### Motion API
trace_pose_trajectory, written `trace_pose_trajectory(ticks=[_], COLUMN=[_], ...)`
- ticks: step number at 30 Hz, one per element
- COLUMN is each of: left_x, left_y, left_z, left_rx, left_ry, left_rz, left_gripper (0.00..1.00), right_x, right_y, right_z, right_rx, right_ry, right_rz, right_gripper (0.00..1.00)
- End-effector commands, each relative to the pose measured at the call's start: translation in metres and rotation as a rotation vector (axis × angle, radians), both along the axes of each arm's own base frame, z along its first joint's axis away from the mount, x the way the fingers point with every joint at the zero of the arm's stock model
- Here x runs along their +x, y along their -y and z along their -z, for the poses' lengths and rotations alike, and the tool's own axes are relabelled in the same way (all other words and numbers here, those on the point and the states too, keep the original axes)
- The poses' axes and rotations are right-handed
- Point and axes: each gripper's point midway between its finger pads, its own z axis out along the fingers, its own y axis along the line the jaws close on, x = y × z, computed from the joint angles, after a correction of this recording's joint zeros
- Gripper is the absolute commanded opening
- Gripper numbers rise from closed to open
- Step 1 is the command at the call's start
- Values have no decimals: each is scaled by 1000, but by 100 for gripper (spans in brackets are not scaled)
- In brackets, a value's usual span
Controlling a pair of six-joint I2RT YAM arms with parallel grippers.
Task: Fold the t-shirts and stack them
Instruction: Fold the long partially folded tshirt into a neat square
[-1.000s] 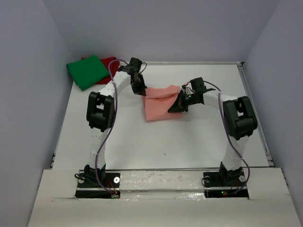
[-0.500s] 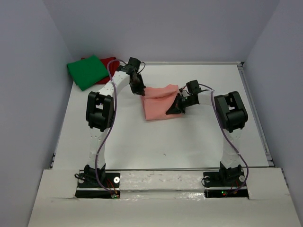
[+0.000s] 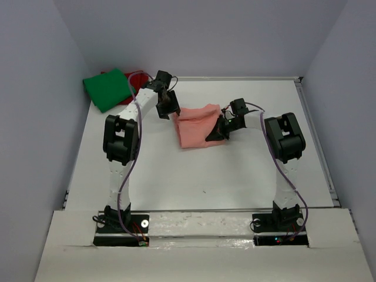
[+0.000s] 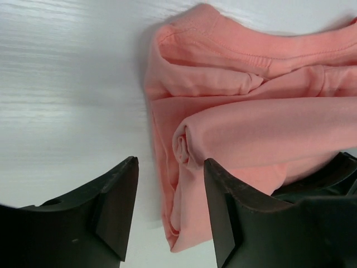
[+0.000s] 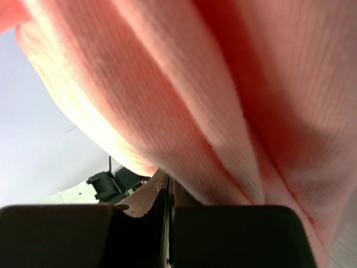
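- Salmon-pink cotton is seen near the middle of the white bench [image 3: 176, 170]: the salmon-pink t-shirt [image 3: 195, 125] is laid there partly folded, bunched in several layers, between the 2 hands.
- The left hand [image 4: 170, 167] is held released at the shirt's left edge. Its 2 dark fingers [image 4: 114, 206] are spread well apart, and bare bench and the shirt's rolled edge are seen in the gap between them.
- In the left wrist view, a stitched hem is shown along the shirt's upper layer, and a thick rolled fold is laid across the layer below it.
- The right hand [image 3: 215, 131] is set at the shirt's right edge and is clenched on a fold of the salmon-pink cloth.
- In the right wrist view, its fingers [image 5: 234, 234] are pressed together with only a thin slit left between them. Ribbed pink fabric is draped over them, and more than half the view is filled by it.
- From above, the right side of the shirt is seen gathered up against the right hand, while the rest is spread on the bench.
- The green t-shirt [image 3: 108, 88] is laid folded at the far left corner of the bench, well apart from the salmon-pink t-shirt.
- The dark red t-shirt [image 3: 137, 75] is found under and behind the green t-shirt, touching it, with only its edge shown.
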Motion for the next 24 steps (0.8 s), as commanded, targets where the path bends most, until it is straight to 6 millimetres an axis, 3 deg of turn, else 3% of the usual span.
trace_pose_trajectory(ticks=[1,2,5,7,9,11,13,17,20,24], left_x=[9,5,-8,-19,-40,-61,-79,-98,-112,-114], left_y=[-23,-25,-24,-17,0,17,29,49,81,107], left_z=[-89,-107,-125,-127,-124,-111,-92,-69,-59,-53], left_rx=[43,32,12,-27,-99,-134,-133,-161,-168,-157], left_ry=[223,260,272,249,207,153,96,21,-10,-23], left_rz=[-61,-60,-38,-14,32,75,113,152,219,269], left_gripper=[61,61,61,61,53,36,0,0,0,0], right_x=[6,6,8,7,7,6,6,6,5,5], right_y=[2,2,2,2,2,3,3,3,4,4], right_z=[13,14,14,15,16,16,17,15,15,15], right_rx=[-59,-58,-59,-59,-62,-65,-67,-67,-68,-69], right_ry=[27,25,23,21,19,19,18,24,24,24], right_rz=[4,6,9,8,9,10,10,10,9,10], right_gripper=[0,0,0,0,0,0,0,0,0,0])
